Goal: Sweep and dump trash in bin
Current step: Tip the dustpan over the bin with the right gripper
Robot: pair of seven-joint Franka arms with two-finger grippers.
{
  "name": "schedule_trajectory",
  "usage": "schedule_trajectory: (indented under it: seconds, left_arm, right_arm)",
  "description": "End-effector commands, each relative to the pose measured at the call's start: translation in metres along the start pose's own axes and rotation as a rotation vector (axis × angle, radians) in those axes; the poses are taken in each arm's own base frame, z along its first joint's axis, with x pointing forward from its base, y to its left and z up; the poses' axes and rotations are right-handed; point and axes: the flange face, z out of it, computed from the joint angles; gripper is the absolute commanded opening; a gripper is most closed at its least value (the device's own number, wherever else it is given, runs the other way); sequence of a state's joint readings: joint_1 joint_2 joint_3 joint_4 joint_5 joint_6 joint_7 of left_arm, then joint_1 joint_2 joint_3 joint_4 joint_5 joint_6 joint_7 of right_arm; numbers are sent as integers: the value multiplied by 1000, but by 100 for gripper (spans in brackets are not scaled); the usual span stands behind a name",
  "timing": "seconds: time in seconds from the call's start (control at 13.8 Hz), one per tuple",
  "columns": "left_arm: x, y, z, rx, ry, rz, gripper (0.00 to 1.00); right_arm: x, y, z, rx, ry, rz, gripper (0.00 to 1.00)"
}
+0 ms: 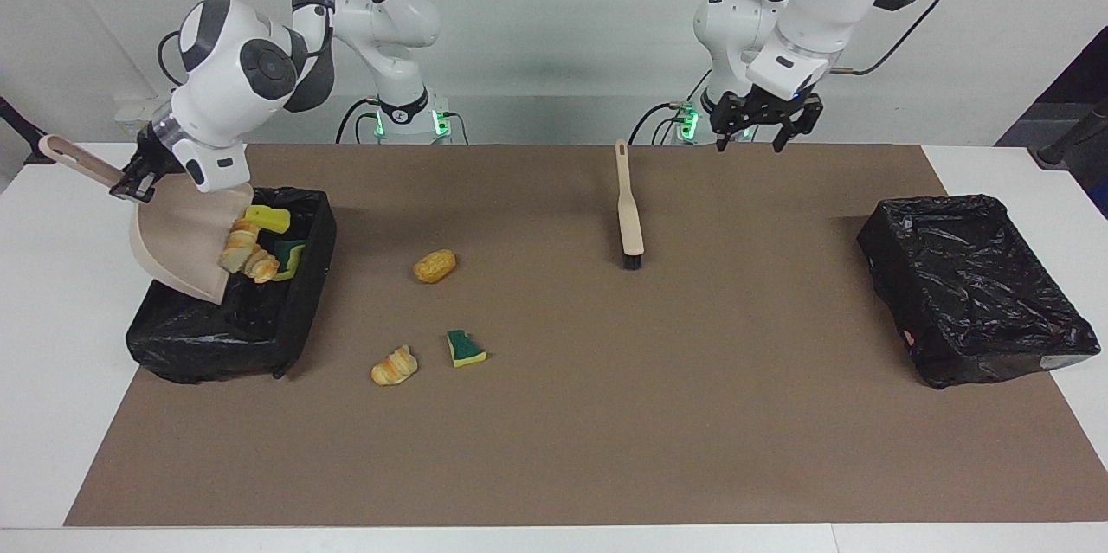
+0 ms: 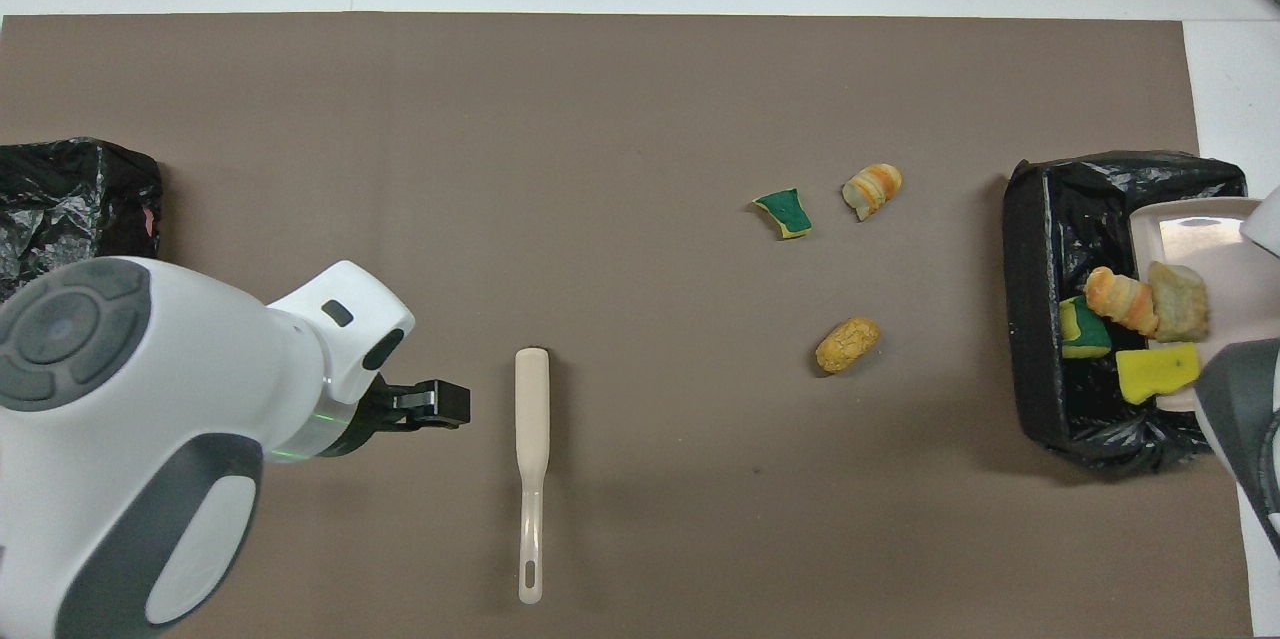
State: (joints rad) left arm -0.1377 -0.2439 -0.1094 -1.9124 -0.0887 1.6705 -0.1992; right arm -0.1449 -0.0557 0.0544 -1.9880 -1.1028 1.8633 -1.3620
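- Your right gripper (image 1: 132, 186) is pinching the dustpan (image 1: 177, 246) handle, tilting it; trash (image 1: 247, 254) is sliding below the jaws into the bin (image 1: 303, 276).
- Your left gripper (image 1: 767, 133) is hanging with jaws spread over the mat (image 1: 606, 406), the brush (image 1: 629, 211) lying apart from them.

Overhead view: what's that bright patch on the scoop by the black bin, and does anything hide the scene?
Overhead view: the pale patch on the dustpan is glare from room light; the left arm's white shell fills the lower corner, covering part of the mat. Facing view: light is even, with soft shadows beside the brush and both bins.
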Motion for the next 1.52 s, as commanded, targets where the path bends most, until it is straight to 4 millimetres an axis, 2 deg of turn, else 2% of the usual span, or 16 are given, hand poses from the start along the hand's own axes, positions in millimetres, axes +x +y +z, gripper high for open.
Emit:
schedule_trajectory:
  seconds: [0.0,0.29,0.51,0.65,0.8,1.01,1.3,1.45]
  left_arm:
    - [8,-38,-27,22,-1,2,100]
    - [42,-69,-44,71,33,45,100]
    - [57,-80,-51,59,49,26,100]
    - [57,-79,-48,64,41,40,100]
    - [55,-80,-43,64,34,50,100]
    - [57,-87,-42,63,41,38,100]
    - [55,-85,-40,62,33,42,100]
    - [55,-83,-39,62,28,47,100]
  right_arm:
    - [-25,1,-16,-14,-68,-30,0]
    - [-43,7,-34,-38,-9,12,0]
    - [-37,16,-43,-35,150,137,0]
    - [-21,24,-71,-57,237,243,0]
    - [-5,40,-104,-68,312,371,0]
    - [13,63,-133,22,459,557,0]
    - [66,106,-215,186,615,913,0]
    - [89,124,-245,244,657,1050,0]
